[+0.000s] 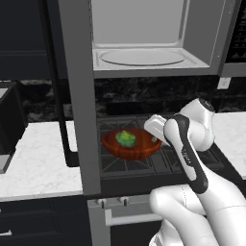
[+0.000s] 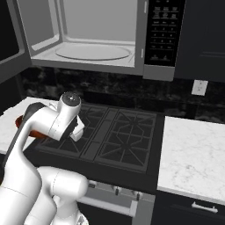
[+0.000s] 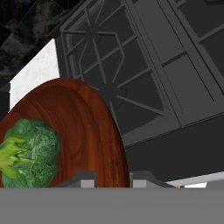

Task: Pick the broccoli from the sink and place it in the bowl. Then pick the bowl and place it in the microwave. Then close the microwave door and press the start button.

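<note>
Gripping bowl (image 3: pixel 83 131) rim, gripper (image 3: pixel 113 179) above stove grates (image 3: pixel 131 61).

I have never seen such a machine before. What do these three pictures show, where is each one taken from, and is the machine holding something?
The white machine is a robot arm on a movable base, in a computer-rendered kitchen. Two pictures come from cameras on the base, behind the arm on its left and right sides. The third comes from a camera on the hand, looking along the gripper, whose two small finger tips rise at the bottom.

In the left base view, a reddish-brown wooden bowl is over the dark stove, with a green broccoli lying inside it. The gripper is shut on the bowl's rim, as the hand view shows.

Above the stove is the microwave. The microwave door stands wide open, and the round glass turntable inside carries nothing. White marble counters lie on both sides.
</note>
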